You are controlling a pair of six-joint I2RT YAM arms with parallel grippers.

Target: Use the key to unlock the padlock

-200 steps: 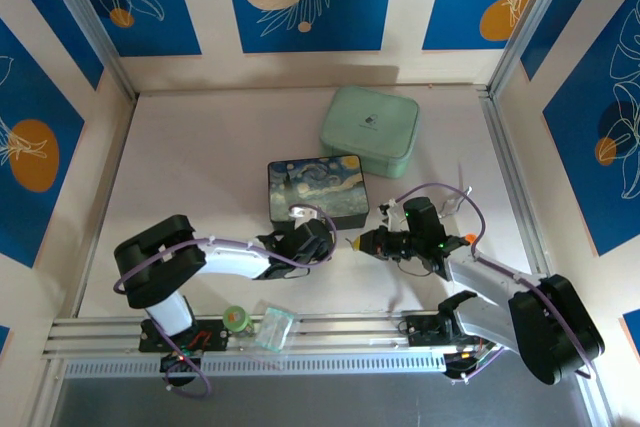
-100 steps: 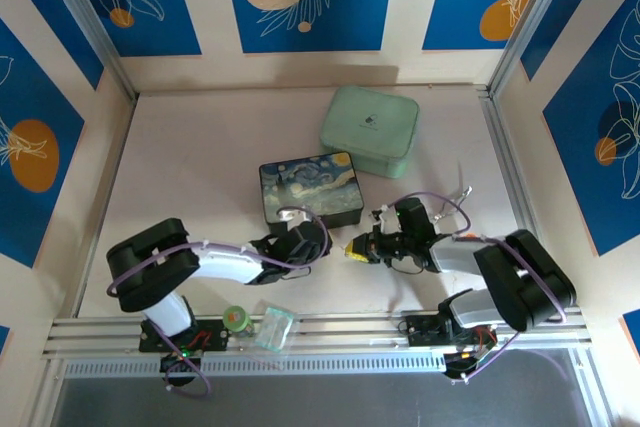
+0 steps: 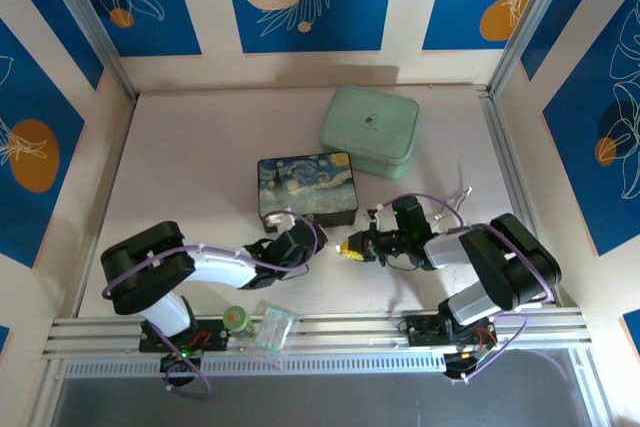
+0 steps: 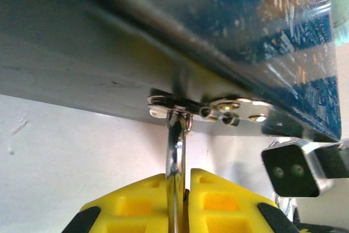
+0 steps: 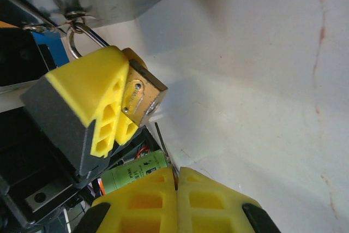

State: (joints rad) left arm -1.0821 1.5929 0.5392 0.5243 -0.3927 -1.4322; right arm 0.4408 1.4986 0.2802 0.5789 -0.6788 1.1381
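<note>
- Left gripper (image 4: pixel 182 181) is closed on the padlock (image 5: pixel 143 94); the yellow fingers are clamped either side of it.
- In the left wrist view, the silver shackle (image 4: pixel 175 156) is seen rising upright from between the fingers. It is passed through the ring of the metal latch (image 4: pixel 229 106) on the front wall of the painted box (image 3: pixel 307 185).
- In the right wrist view, the brass body is seen tilted, its keyed face turned outward and down.
- Right gripper (image 5: pixel 177 181) is closed on the key (image 5: pixel 163 148). The thin blade is pinched between the yellow pads and stands out from them toward the padlock.
- The key's tip is noted just beside the lower corner of the brass body. Contact cannot be told, and the blade is not seen inside the lock.
- From above, both grippers are seen low on the table (image 3: pixel 200 167), tip to tip just in front of the box's near side.
- A pale green case (image 3: pixel 370 130) is noted beyond the box, close to its far right corner.
</note>
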